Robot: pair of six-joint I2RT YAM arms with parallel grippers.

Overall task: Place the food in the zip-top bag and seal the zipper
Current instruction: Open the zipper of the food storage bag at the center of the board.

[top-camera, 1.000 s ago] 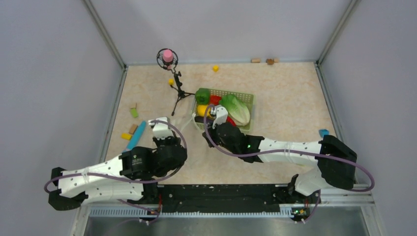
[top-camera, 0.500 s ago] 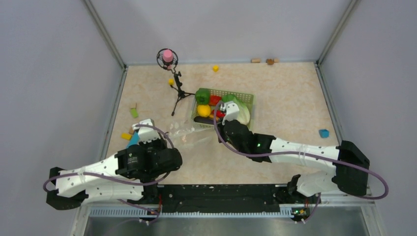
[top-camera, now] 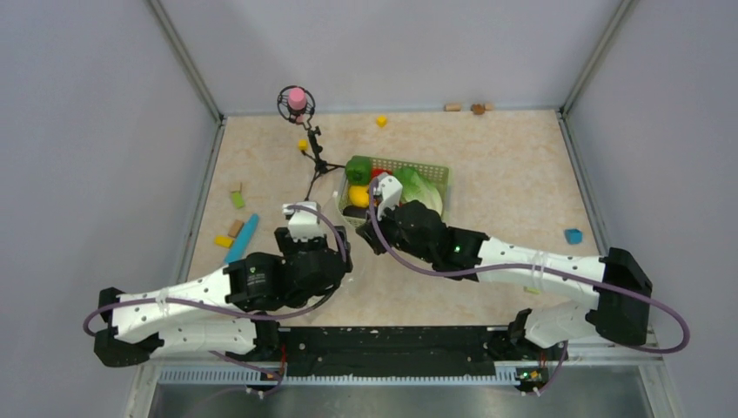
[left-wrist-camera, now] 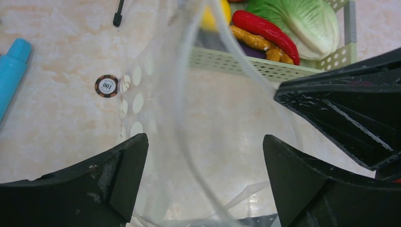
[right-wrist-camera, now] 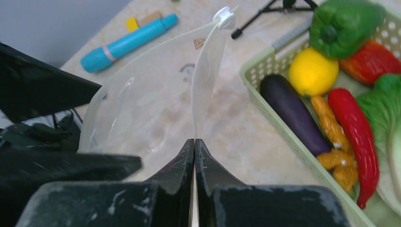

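The right gripper [right-wrist-camera: 194,142] pinches the rim of the zip-top bag [right-wrist-camera: 142,104]. The left gripper [left-wrist-camera: 205,146] stands wide open, with the bag between its fingers. The food [right-wrist-camera: 352,118] lies in the green basket [right-wrist-camera: 288,137], just beyond the right gripper.

We see a lab robot cell: plain grey panel walls [top-camera: 87,131] and metal frame posts [top-camera: 184,57] enclose a beige marble-patterned tabletop [top-camera: 505,174]; a small black tripod [top-camera: 315,158] stands beyond the left gripper [left-wrist-camera: 204,142].

zip-top bag [right-wrist-camera: 142,104] before the basket [left-wrist-camera: 236,61], food [right-wrist-camera: 312,71] in the basket, marker [right-wrist-camera: 127,42] left of the bag
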